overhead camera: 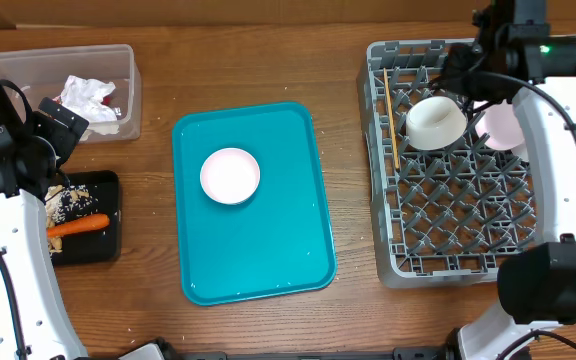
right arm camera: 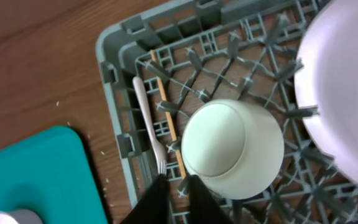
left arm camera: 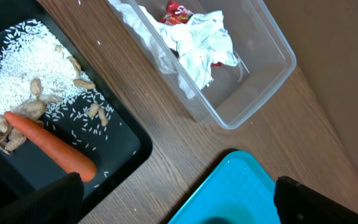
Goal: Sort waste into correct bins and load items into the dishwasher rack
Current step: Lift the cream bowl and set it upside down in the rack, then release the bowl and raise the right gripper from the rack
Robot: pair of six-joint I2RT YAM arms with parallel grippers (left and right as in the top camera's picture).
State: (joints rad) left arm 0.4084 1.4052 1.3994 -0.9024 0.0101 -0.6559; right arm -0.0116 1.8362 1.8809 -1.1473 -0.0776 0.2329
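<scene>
Right beneath the right wrist lens, my right hand (right arm camera: 178, 196) is pinched almost shut on nothing, its tips just past the white fork (right arm camera: 146, 118). That fork lies beside the chopsticks (right arm camera: 166, 124) in the dishwasher rack (right arm camera: 114, 62), next to a white cup (right arm camera: 232, 149) and a pink bowl (right arm camera: 340, 93).

From the left wrist, my left hand (left arm camera: 179, 205) is spread wide and empty. Below it the black tray (left arm camera: 135, 146) holds the carrot (left arm camera: 48, 146) and rice (left arm camera: 23, 68), and the clear tub (left arm camera: 253, 93) holds napkins (left arm camera: 194, 43) and a red wrapper (left arm camera: 179, 10).

Overhead, one white bowl (overhead camera: 230, 175) sits on the teal tray (overhead camera: 268, 240), between bins and rack. I judge the waste sorted and the loading nearly done, with only that bowl left.
</scene>
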